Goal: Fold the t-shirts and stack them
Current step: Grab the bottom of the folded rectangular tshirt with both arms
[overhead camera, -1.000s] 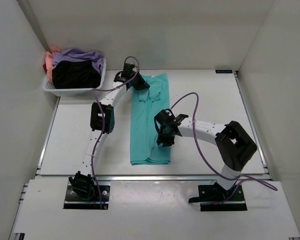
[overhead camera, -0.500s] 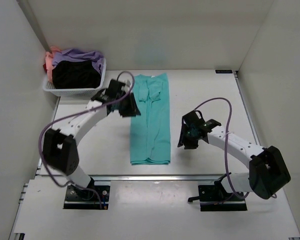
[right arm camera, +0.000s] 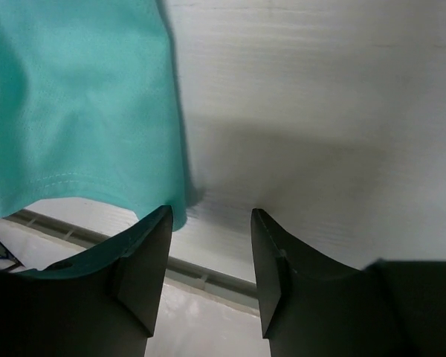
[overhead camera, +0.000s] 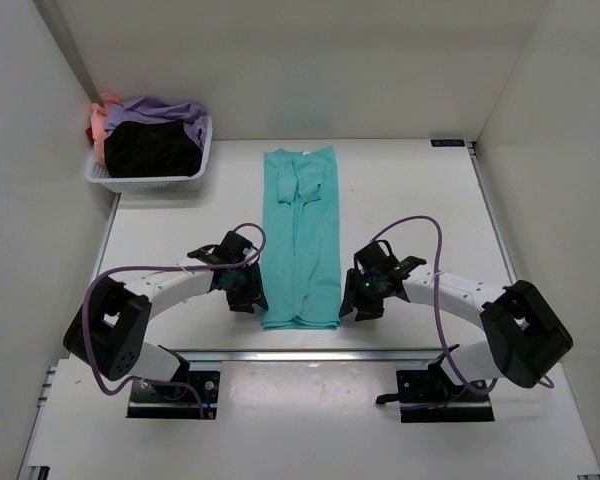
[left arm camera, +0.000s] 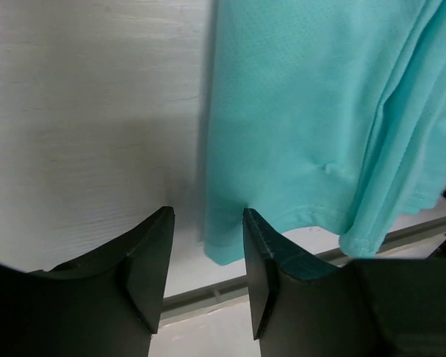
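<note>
The teal t-shirt lies flat in a long narrow strip down the middle of the table, sleeves folded in, collar at the far end. My left gripper is open and empty beside the shirt's near left corner, which shows between its fingers. My right gripper is open and empty beside the near right corner. Other t-shirts, black, lavender and pink, are heaped in the basket.
A white mesh basket stands at the far left corner. A metal rail runs along the table's near edge just below the shirt's hem. White walls enclose the table on three sides.
Both arms have left the shirt's upper and middle parts and swung toward me. They now sit low at the hem's two near corners. The shirt lies smoothed.
</note>
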`<state>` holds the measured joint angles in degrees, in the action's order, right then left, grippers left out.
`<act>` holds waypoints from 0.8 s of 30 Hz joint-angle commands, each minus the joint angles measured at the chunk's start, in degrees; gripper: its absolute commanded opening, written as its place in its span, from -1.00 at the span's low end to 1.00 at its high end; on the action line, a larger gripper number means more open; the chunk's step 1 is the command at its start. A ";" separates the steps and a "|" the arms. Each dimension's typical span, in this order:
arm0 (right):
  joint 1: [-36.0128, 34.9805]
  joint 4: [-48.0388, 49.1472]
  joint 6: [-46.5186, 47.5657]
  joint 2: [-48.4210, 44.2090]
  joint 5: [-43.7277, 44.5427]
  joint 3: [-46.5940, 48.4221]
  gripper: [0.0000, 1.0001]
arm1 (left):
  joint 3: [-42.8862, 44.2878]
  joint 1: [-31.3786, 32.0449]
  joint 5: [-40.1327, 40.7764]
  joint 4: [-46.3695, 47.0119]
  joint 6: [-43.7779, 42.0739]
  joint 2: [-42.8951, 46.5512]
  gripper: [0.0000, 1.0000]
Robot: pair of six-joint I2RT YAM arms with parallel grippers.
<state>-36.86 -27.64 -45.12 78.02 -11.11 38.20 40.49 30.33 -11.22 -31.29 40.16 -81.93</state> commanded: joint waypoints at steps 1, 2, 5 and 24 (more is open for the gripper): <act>-1.63 5.05 -0.76 1.78 -1.98 0.74 -0.11 | -1.90 1.31 -1.26 5.44 4.13 2.83 0.08; -1.46 5.31 -0.84 2.22 -2.16 1.00 -0.10 | -2.43 1.31 -1.08 5.97 4.22 3.00 0.09; -2.07 6.55 -0.58 4.33 -3.30 1.27 -0.03 | -3.84 1.40 -1.96 7.29 5.36 3.18 0.12; -4.36 1.01 0.74 -2.15 -12.26 -5.58 -1.00 | -11.04 6.15 -3.80 -2.35 5.80 10.28 -1.00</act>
<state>-40.56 -22.68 -45.74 79.79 -20.34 34.52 31.31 35.81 -14.70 -26.24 47.00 -75.66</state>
